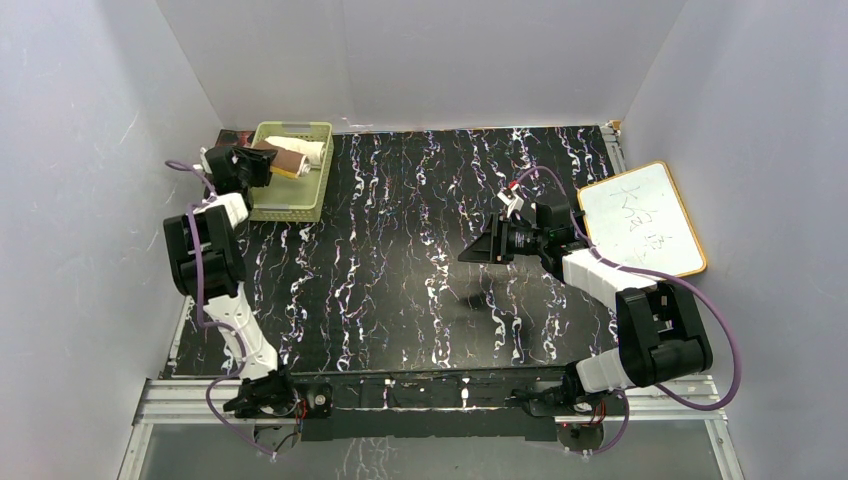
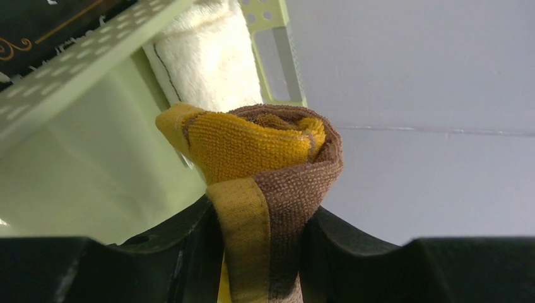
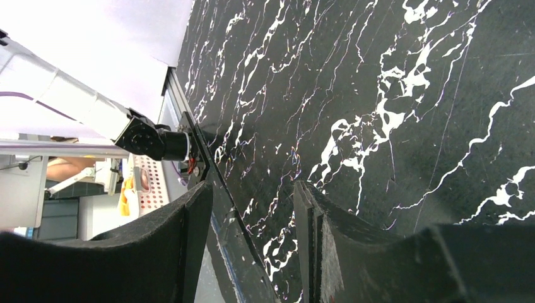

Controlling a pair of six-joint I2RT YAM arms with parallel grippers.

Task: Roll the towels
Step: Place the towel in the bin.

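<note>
Brown towel, rolled, is clamped in left hand, half hiding cream towel; right hand gapes empty.

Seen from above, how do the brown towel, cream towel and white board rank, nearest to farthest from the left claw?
1. The brown towel, held in the left gripper at the green basket.
2. The cream towel, just beyond it in the basket.
3. The white board, far across on the right side.
</note>
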